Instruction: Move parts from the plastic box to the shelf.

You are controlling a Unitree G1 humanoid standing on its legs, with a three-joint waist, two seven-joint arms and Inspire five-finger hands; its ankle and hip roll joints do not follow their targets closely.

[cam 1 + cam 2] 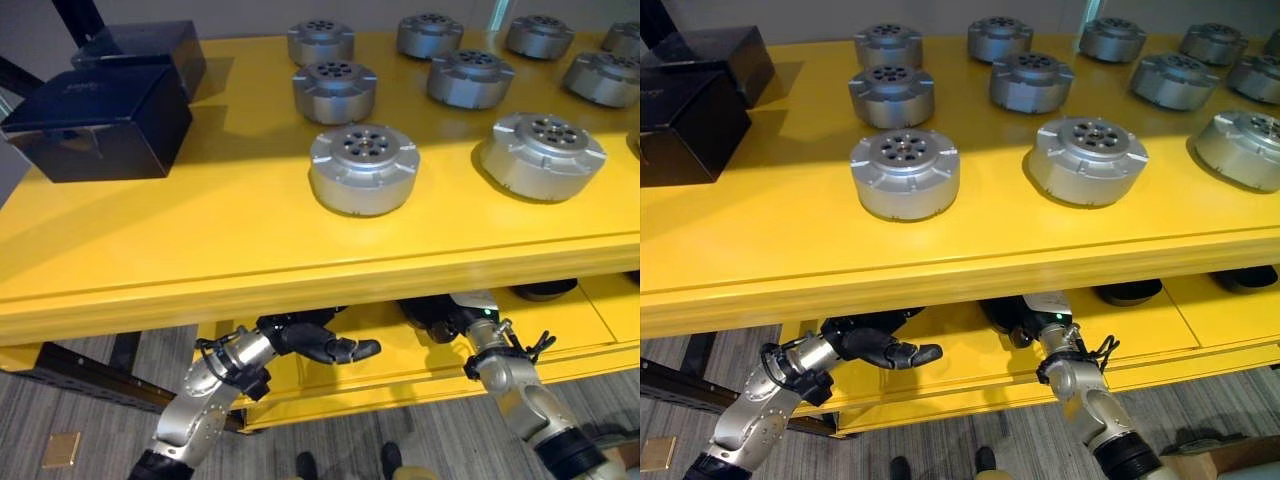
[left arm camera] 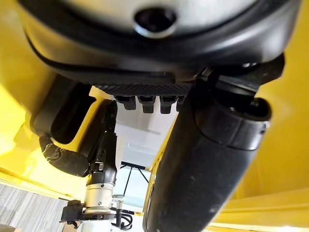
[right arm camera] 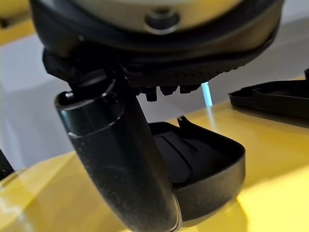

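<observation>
Several round silver parts, such as one near the front [image 1: 363, 165] and another [image 1: 541, 153], stand on the yellow shelf's top board [image 1: 200, 250]. Both hands reach under that board, over the lower shelf [image 1: 400, 362]. My left hand [image 1: 320, 345] is open, fingers stretched out, with nothing in it. My right hand [image 1: 450, 318] is half hidden under the board. In the right wrist view its thumb [image 3: 120, 159] lies against a dark part with a black rim [image 3: 203, 169] on the lower shelf, and its fingertips [image 3: 164, 89] point straight out above the part.
Two black boxes [image 1: 100, 120] [image 1: 150, 45] sit at the top board's left end. More dark parts lie on the lower shelf to the right [image 1: 545, 290] [image 3: 275, 96]. The top board's front edge [image 1: 320, 285] hangs low over both hands.
</observation>
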